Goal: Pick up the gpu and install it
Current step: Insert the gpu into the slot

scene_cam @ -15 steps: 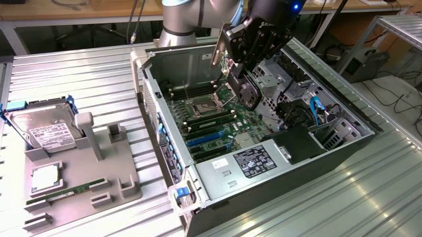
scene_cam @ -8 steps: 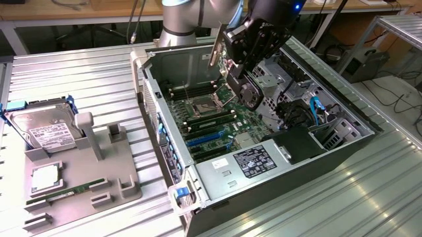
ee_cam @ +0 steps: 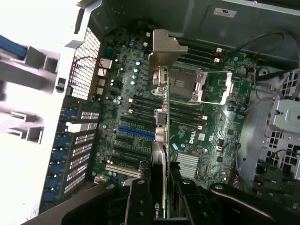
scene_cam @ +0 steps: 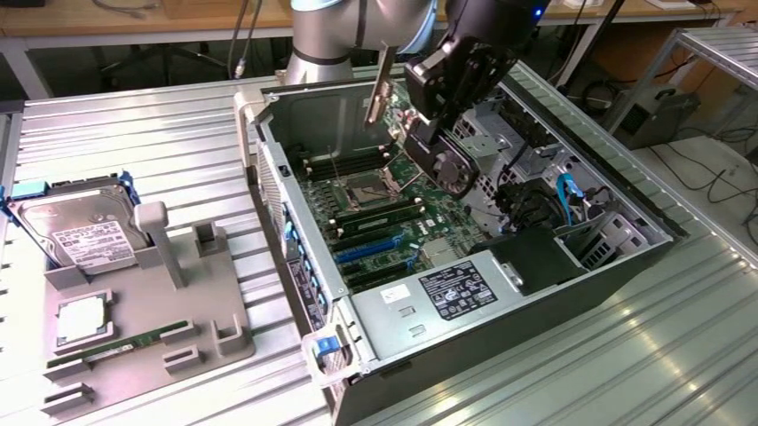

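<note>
The claw is closed on the gpu, its fingers pinching the card's two faces. The card hangs edge-on over the motherboard inside the open case, seemingly clear of it. Its bracket is at the card's far end, and the blue slots lie nearer. I judge the card light and stiff but fragile. It is best held on the flat board clear of the fan, sparing the bracket and connector edge knocks. A hard drive stands on the worktop at the exterior view's left.
</note>
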